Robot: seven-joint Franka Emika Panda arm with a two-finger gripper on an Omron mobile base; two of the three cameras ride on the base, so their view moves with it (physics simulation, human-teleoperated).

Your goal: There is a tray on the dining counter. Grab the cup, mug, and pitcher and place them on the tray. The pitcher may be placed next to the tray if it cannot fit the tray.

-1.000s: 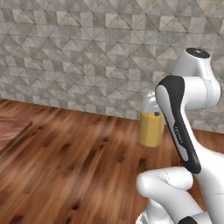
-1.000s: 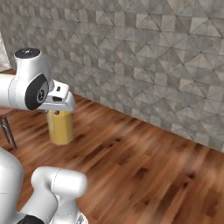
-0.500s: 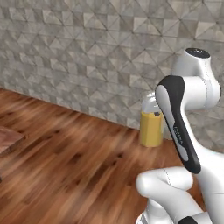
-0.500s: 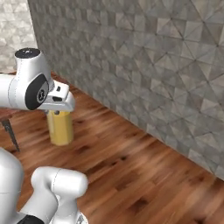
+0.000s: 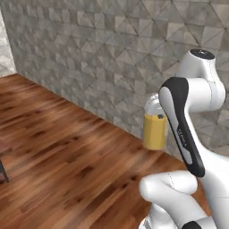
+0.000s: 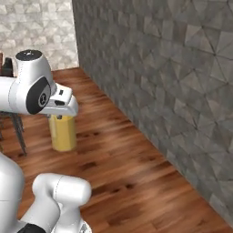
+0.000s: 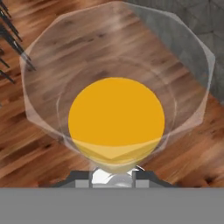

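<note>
At lower centre of the hand view, the gripper pinches the pitcher handle from above. Pitcher hangs upright, long axis vertical, directly below the fingers, over the wood floor at left-centre of the right base view.
</note>
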